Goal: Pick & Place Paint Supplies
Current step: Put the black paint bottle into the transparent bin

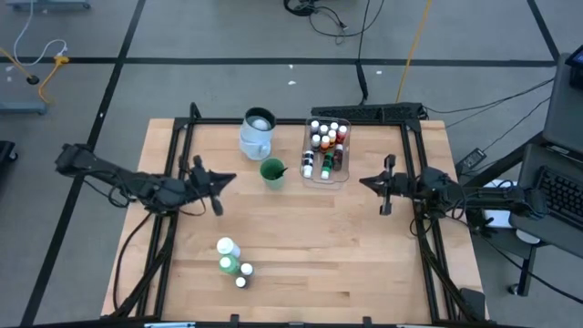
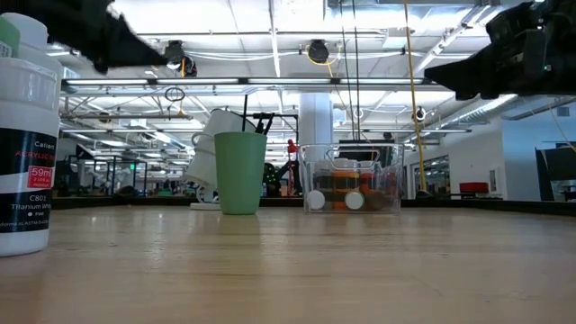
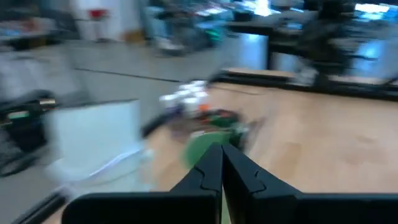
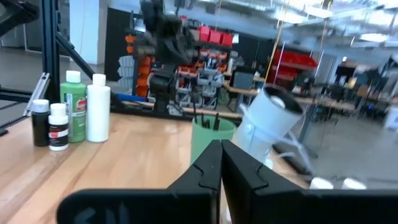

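Two larger bottles, one white [image 1: 228, 247] and one green [image 1: 230, 265], stand with two tiny bottles [image 1: 242, 271] near the table's front, left of centre. Several tiny capped bottles fill the clear tub [image 1: 326, 150] at the back. Dark brushes stick out of a green cup [image 1: 271, 171] beside the pale-blue jug [image 1: 258, 132]. My left gripper [image 1: 232, 177] hangs shut and holds nothing, left of the cup; in its wrist view [image 3: 221, 168] the fingers meet. My right gripper [image 1: 363, 182] is shut with nothing in it, right of the tub, as its wrist view [image 4: 221, 162] shows.
A black frame rail [image 1: 173, 164] runs along the table's left side and another [image 1: 414, 173] along the right. Bare wood lies between the two grippers and across the front right of the table. In the low view a large bottle [image 2: 22, 135] stands close at the left.
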